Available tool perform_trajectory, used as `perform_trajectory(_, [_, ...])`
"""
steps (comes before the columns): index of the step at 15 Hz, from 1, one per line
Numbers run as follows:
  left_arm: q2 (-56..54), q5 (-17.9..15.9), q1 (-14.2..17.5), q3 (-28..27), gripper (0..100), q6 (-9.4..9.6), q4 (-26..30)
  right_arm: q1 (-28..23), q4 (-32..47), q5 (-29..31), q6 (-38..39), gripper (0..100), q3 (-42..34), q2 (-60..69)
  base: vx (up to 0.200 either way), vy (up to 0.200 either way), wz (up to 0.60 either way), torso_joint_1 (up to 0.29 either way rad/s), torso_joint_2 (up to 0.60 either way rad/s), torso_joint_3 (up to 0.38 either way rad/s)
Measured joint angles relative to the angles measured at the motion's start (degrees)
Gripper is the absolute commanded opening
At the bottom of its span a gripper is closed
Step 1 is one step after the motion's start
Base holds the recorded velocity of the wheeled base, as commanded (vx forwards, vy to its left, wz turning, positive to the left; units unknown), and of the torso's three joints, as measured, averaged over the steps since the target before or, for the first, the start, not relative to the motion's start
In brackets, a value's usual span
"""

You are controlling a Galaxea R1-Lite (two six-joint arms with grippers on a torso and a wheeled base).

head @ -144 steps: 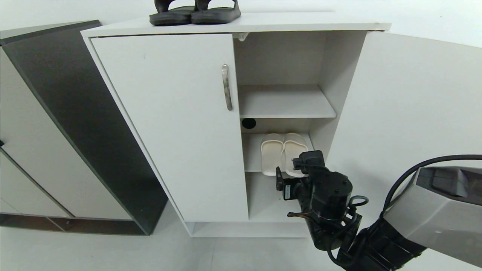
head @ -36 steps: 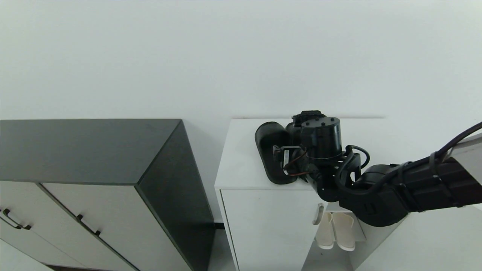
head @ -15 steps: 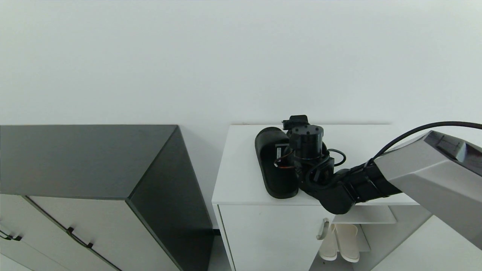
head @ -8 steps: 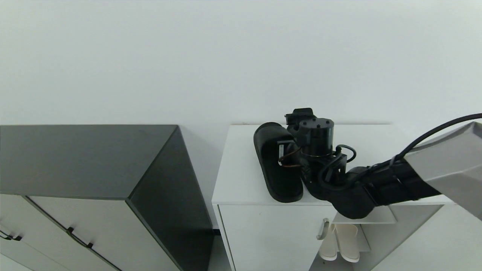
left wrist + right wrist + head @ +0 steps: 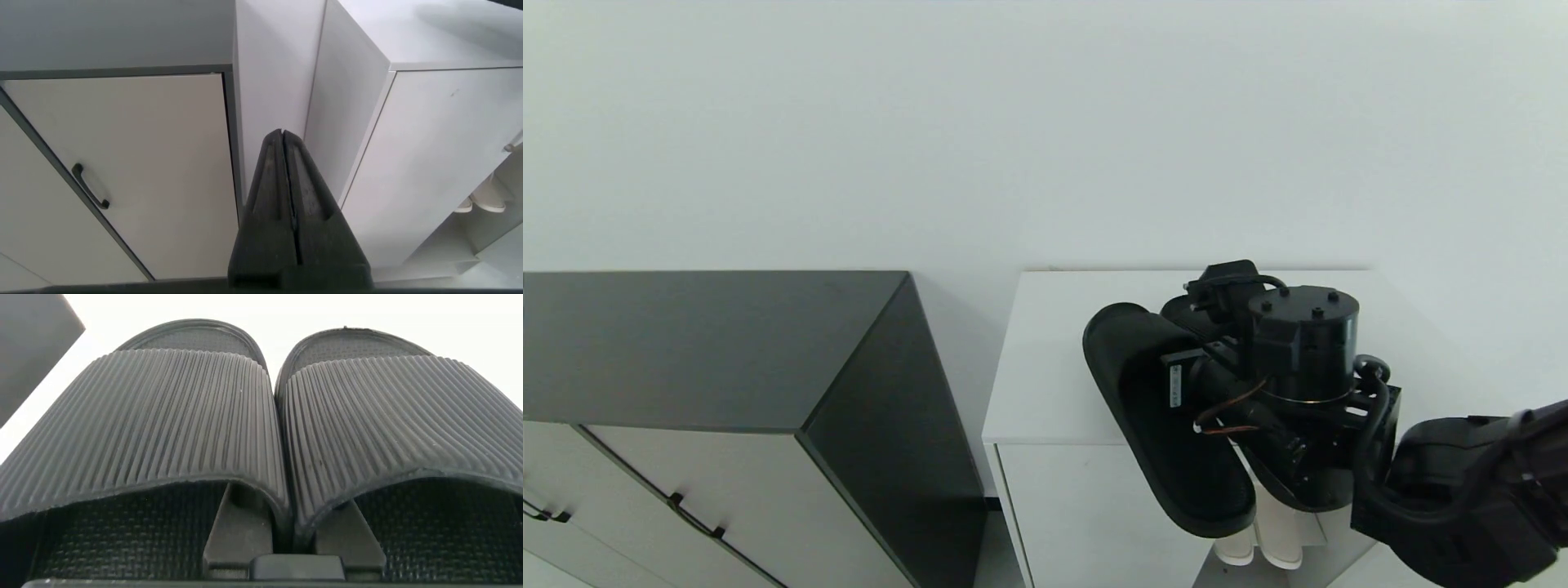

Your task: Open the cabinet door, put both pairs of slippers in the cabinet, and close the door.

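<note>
Two black slippers (image 5: pixel 1168 433) hang as a pair from my right gripper (image 5: pixel 288 532), its fingers (image 5: pixel 237 531) tucked one under each strap and clamped on the touching inner walls. The pair tilts out past the front edge of the white cabinet (image 5: pixel 1054 367), heels lowest; whether the toes touch its top I cannot tell. White slippers (image 5: pixel 1262 551) sit on a shelf below. My left gripper (image 5: pixel 282 196) is pressed together, empty, facing the gap beside the dark cabinet (image 5: pixel 727 343).

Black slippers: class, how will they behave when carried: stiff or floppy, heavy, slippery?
Probably stiff: the black slippers jut from the right hand without sagging. Likely light: one pinch lifts both. Ribbed straps should resist slipping.
</note>
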State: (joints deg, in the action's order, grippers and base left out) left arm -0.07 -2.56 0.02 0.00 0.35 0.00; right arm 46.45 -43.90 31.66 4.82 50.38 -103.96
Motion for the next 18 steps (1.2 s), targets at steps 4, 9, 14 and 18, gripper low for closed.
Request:
perform_trajectory(4, [0.0,0.0,0.0,0.0,0,0.05,0.0,0.9,-0.2,0.0,0.2,0,-1.0,1.2,0.0,0.0,0.0,0.0,0.0,0.0])
perform_trajectory(9, [0.0,0.0,0.0,0.0,0,0.02,0.0,1.0,-0.3,0.1,0.9,0,-1.1,1.1,-0.04,0.0,0.0,0.0,0.0,0.0])
perform_trajectory(14, [0.0,0.0,0.0,0.0,0,-0.02,0.0,1.2,-0.4,0.2,0.9,0,-1.0,0.7,-0.2,0.0,0.0,0.002,0.01,0.002])
perform_trajectory(18, [0.0,0.0,0.0,0.0,0,0.05,0.0,1.1,-0.4,0.2,0.9,0,-1.0,0.6,-0.2,0.0,0.0,0.001,0.0,0.001])
